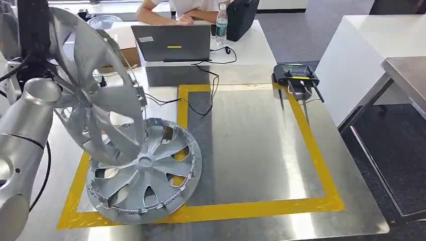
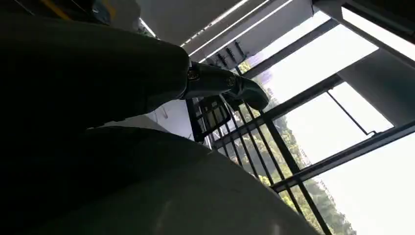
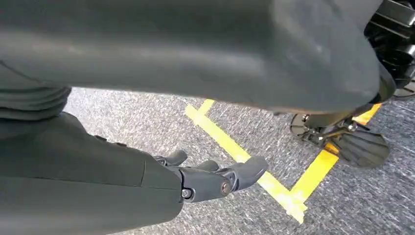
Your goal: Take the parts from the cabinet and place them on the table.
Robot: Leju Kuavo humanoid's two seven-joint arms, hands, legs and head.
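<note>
One silver wheel cover (image 1: 145,173) lies flat on the steel table (image 1: 251,150), in the near left corner of the yellow tape square (image 1: 314,150). A second silver wheel cover (image 1: 95,85) stands tilted on edge above it at the left, its lower rim close to the lying one. My left arm (image 1: 25,135) reaches up behind this cover and my left hand holds it. In the left wrist view the dark fingers of my left hand (image 2: 220,85) show against a bright window. My right hand (image 3: 215,176) hangs over grey carpet, its fingers loose and holding nothing.
At the table's far edge a person (image 1: 171,12) sits behind a grey laptop (image 1: 173,42), with a water bottle (image 1: 221,22) and a black bag (image 1: 241,17) beside it. Cables (image 1: 206,85) cross the far tape line. A black controller (image 1: 296,75) sits far right. A white table (image 1: 371,45) stands further right.
</note>
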